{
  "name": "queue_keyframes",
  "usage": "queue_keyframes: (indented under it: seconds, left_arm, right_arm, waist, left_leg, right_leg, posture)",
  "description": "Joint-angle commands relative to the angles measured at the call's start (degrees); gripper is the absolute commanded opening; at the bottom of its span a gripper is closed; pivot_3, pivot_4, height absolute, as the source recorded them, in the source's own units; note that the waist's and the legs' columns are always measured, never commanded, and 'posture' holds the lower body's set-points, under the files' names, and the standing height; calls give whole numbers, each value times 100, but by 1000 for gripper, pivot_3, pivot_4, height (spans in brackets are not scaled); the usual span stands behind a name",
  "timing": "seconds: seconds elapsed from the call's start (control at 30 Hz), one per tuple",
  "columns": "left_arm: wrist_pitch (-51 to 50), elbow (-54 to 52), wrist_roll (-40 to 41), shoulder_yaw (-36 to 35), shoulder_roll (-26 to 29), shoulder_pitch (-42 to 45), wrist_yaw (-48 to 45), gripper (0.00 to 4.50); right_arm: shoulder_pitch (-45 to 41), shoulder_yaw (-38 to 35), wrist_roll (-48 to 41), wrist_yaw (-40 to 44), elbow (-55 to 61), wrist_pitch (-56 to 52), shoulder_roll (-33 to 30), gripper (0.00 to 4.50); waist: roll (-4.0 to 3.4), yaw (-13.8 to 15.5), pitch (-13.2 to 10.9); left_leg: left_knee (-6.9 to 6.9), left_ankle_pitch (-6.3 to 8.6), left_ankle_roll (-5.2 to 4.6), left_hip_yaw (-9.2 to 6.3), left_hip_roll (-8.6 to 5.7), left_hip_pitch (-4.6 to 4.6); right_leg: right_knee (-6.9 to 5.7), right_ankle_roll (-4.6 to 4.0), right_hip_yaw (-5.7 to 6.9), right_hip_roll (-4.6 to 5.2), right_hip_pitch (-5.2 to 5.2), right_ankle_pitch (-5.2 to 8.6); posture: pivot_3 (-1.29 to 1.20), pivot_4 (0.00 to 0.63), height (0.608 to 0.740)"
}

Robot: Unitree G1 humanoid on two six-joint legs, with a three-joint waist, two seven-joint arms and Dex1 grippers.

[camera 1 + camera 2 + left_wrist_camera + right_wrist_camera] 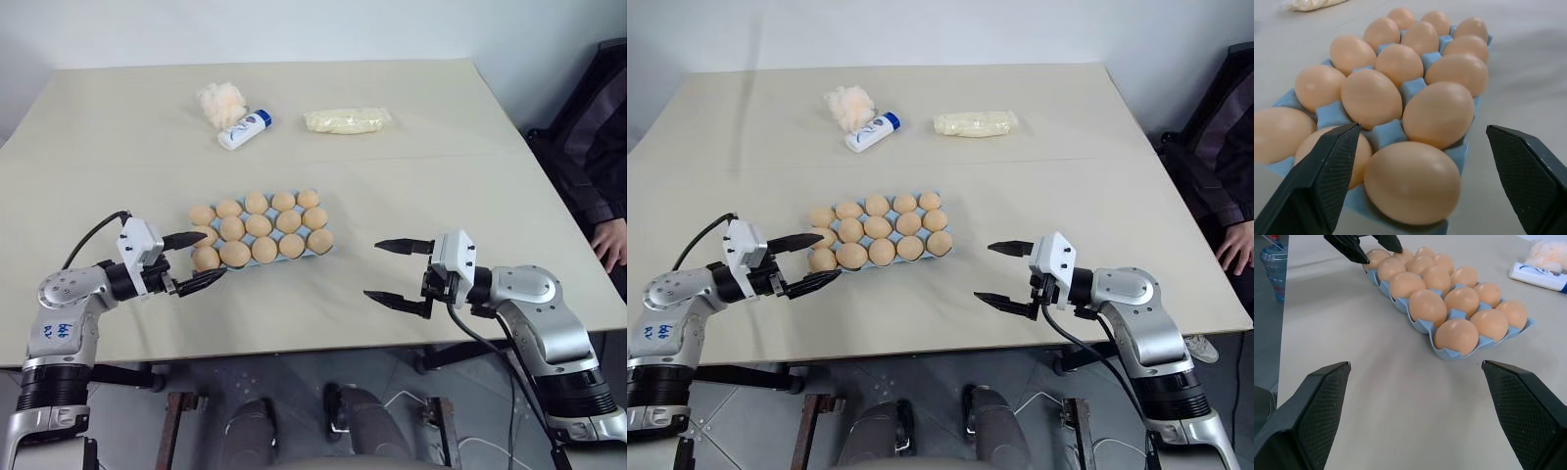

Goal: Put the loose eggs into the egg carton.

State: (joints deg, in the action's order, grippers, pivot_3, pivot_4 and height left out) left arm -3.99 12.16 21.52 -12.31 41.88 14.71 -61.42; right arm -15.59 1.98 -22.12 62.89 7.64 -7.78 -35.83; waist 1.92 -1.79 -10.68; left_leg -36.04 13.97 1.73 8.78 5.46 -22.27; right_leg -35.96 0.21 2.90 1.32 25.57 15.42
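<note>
Your left pincer (193,261) hangs spread and empty just beside the egg carton (326,249), which sits mid-table (411,186) full of eggs (259,224); your right pincer (400,273), spread too, waits well apart.

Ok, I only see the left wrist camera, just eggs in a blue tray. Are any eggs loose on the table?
Observer: All fifteen eggs sit in cups of the tray.
Operator: Where's my other hand?
Observer: The right hand hangs open over the table, right of the tray, not touching it.
Operator: Anything else there?
Observer: A white bottle lies beside a fluffy puff, farther back.
</note>
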Motion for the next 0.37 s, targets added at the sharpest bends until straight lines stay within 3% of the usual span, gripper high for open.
queue_keyframes:
  seconds: [0.03,0.23,0.37]
  left_arm:
    - [277,-117,-21,-398,357,-280,-66,4295]
    - [596,-72,-38,-855,782,-872,-158,4295]
    - [739,58,17,-1084,778,-1209,-113,4295]
  right_arm:
    - [-47,-144,-94,12,75,20,-54,4500]
    - [22,-254,-61,3,-13,67,-154,4500]
    - [4,-345,-56,-74,-139,144,-133,4500]
  waist:
    - [0,-11,0]
    - [0,4,0]
    - [0,4,0]
  left_leg:
    - [0,0,0,0,4,0]
    - [7,12,20,2,16,0]
    - [6,15,21,2,16,-1]
  right_leg:
    - [0,-1,0,0,1,0]
    - [5,-6,2,2,5,4]
    - [9,-7,1,5,5,4]
  posture:
    - [0,150,740]
    - [0,150,740]
    - [0,150,740]
